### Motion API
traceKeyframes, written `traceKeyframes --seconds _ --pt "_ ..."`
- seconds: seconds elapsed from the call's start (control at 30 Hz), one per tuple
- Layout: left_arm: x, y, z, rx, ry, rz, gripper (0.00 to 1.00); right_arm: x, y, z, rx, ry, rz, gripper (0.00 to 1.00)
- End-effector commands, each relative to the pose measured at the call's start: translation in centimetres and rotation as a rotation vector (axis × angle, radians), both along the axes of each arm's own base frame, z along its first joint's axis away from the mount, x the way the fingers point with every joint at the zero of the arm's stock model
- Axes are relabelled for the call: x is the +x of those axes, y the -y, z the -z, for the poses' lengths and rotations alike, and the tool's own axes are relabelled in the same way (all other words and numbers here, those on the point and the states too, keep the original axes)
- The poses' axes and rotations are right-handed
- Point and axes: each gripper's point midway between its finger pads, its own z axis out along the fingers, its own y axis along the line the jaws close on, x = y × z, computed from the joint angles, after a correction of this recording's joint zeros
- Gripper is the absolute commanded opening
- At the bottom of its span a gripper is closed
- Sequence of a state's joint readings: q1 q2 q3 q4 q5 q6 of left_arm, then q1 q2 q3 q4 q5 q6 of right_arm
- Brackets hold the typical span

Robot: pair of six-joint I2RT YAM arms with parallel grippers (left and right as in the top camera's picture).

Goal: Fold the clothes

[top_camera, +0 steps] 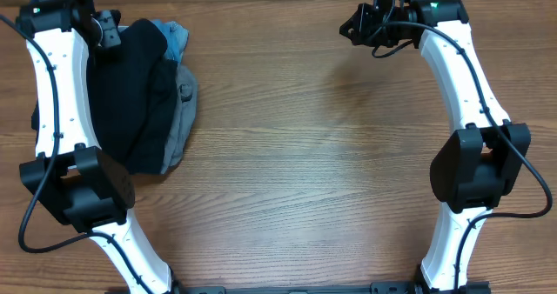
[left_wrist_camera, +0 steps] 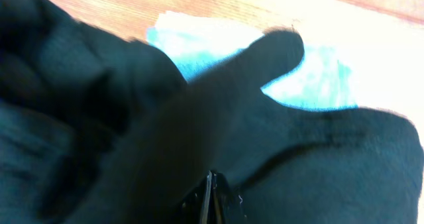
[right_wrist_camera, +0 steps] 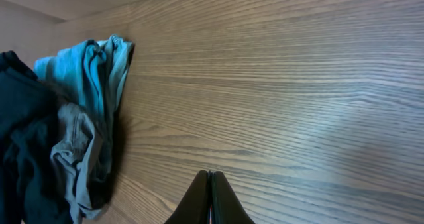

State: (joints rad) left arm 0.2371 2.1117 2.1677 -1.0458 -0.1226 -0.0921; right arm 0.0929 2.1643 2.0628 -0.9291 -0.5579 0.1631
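Observation:
The black T-shirt (top_camera: pixel 130 94) lies crumpled in a pile at the table's far left, and no tag shows. My left gripper (top_camera: pixel 109 35) hangs over the pile's back end. In the left wrist view its jaws (left_wrist_camera: pixel 209 176) are shut, tips just above the black fabric (left_wrist_camera: pixel 331 164), with a blurred dark fold close in front. I cannot see any cloth between the jaws. My right gripper (top_camera: pixel 352 26) is at the back right, far from the pile. Its jaws (right_wrist_camera: pixel 211 174) are shut and empty above bare wood. The black fabric (right_wrist_camera: pixel 20 138) shows at that view's left edge.
A light-blue garment (top_camera: pixel 177 37) (left_wrist_camera: pixel 305 85) (right_wrist_camera: pixel 86 65) lies at the pile's back right. A grey garment (top_camera: pixel 181 111) (right_wrist_camera: pixel 73 144) sticks out from under its right side. The wooden table (top_camera: pixel 331 155) stretches to the right. Both arm bases stand at the front corners.

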Motion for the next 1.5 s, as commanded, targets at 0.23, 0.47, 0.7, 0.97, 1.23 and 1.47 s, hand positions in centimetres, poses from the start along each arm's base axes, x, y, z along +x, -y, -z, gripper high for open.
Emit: traceKeyframes --seconds 0.23,0.47,0.7,0.97,1.23,1.47 --pt "-2.3 -5.5 -4.2 0.2 0.029 -0.137 0.04 -0.3 0.2 -1.8 -0.005 0.028 0.0 0.04" --pt "-2.9 -7.8 -4.4 0.205 0.041 -0.183 0.04 -0.7 0.4 -1.9 -0.007 0.014 0.003 0.04" --pt "-2.3 -7.8 -7.4 0.226 0.133 -0.189 0.04 -1.2 3.0 -4.4 -0.006 0.041 0.054 0.04" --pt "-3.1 1.3 -19.3 0.155 0.419 0.027 0.04 -3.8 11.4 -7.9 -0.091 0.009 0.295 0.04" --pt "-4.2 10.6 -19.2 0.008 0.393 0.264 0.04 -8.8 14.8 -9.5 -0.251 -0.024 0.314 0.04" --pt "-4.2 11.5 -19.2 -0.036 0.4 0.244 1.0 -10.7 15.8 -8.9 -0.317 -0.093 0.342 1.0"
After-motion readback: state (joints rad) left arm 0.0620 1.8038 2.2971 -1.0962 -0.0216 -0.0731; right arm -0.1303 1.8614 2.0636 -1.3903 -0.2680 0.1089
